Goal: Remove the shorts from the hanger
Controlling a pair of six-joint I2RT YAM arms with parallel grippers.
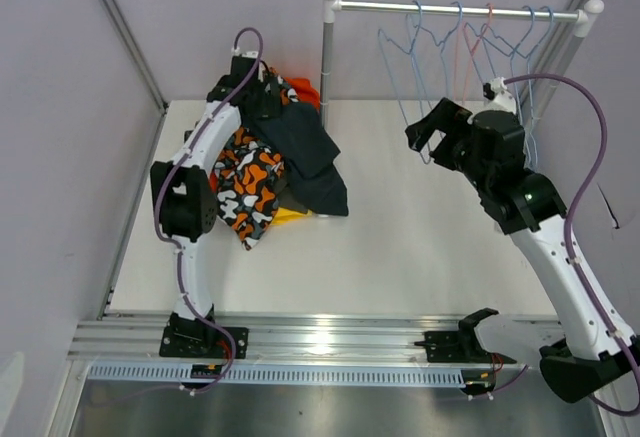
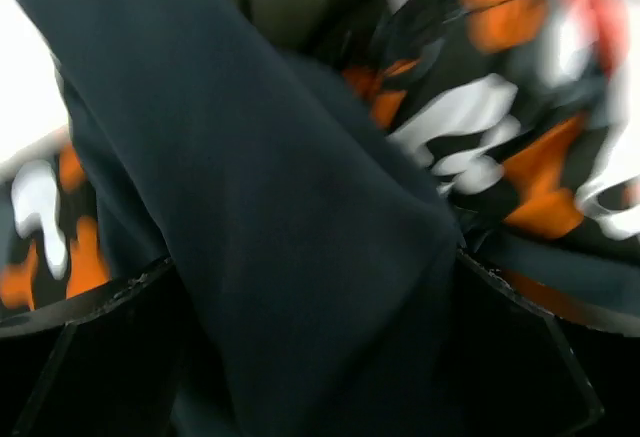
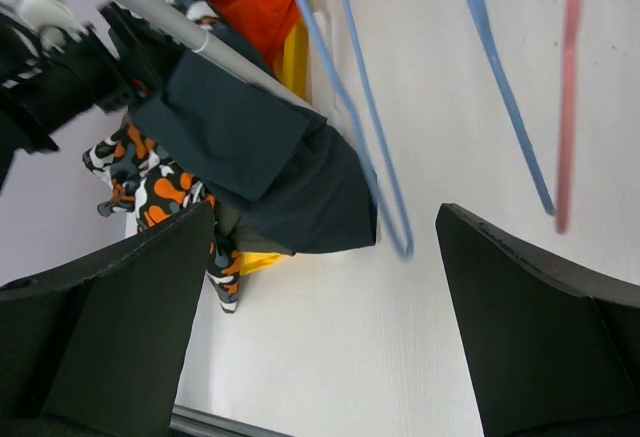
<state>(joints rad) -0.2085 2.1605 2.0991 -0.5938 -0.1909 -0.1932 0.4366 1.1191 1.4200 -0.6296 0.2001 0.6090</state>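
At the far left, the left pincer (image 2: 315,267) is released, straddling the soft dark navy-black fabric shorts (image 1: 305,152); the right pincer (image 3: 325,212) is also released.

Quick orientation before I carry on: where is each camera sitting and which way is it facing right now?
Top external: above and behind the bases, looking down on the table and rail; both arms show.
Left wrist: close over the navy shorts and camouflage shorts, blurred; the left pincer fingers frame the bottom.
Right wrist: behind the open right pincer, facing past hangers toward those shorts; the left arm shows top left.
Shared: all three see the navy shorts.
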